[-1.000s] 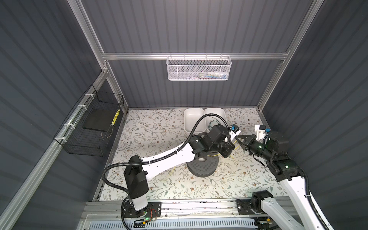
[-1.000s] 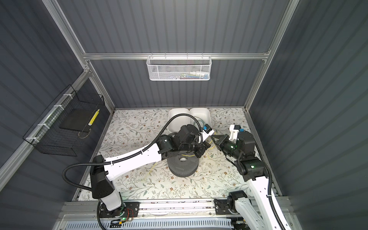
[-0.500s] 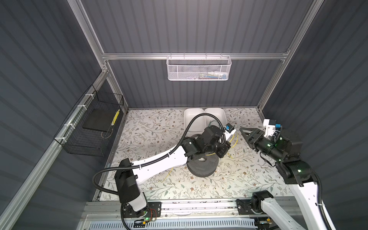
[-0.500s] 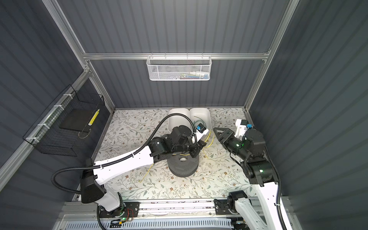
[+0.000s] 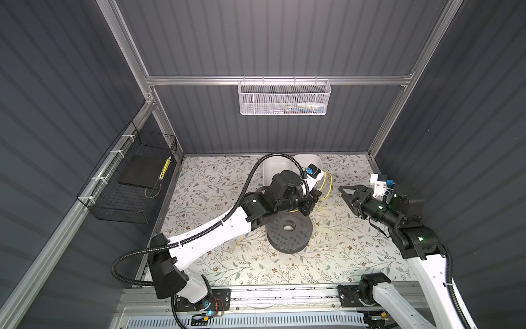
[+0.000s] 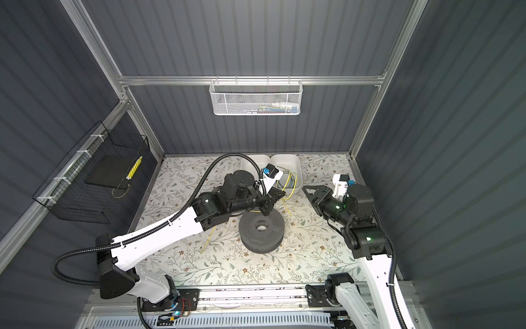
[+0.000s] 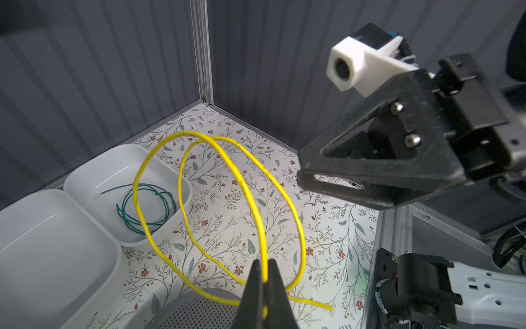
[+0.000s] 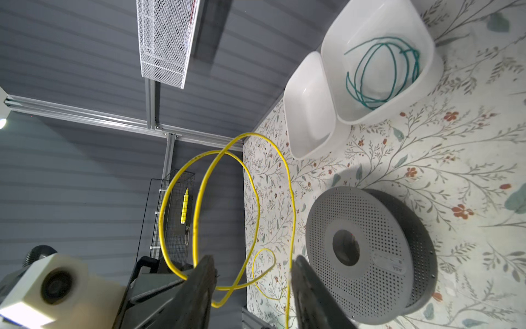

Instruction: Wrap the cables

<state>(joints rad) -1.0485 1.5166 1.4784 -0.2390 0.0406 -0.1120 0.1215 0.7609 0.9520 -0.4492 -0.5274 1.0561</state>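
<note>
Yellow cable (image 7: 186,132); right claw (image 8: 253,258) now apart

One grey perforated spool (image 5: 277,235) sits alone of its kind. Two cables: one yellow cable (image 7: 187,132), held in two loops just beside the spool, and one green cable (image 7: 123,214), coiled beyond it. Two white trays stand side by side beyond the spool: the cable tray (image 7: 113,163) and the bare tray (image 7: 51,250). Two baskets hang well apart from the spool — one white mesh basket (image 5: 284,99) and one black wire basket (image 5: 128,185) (holding one yellow stick (image 5: 165,168) and one flat black slab (image 5: 142,171)). Two arms flank the spool, so two grippers — left gripper (image 7: 264,263), right gripper (image 8: 253,259).
</note>
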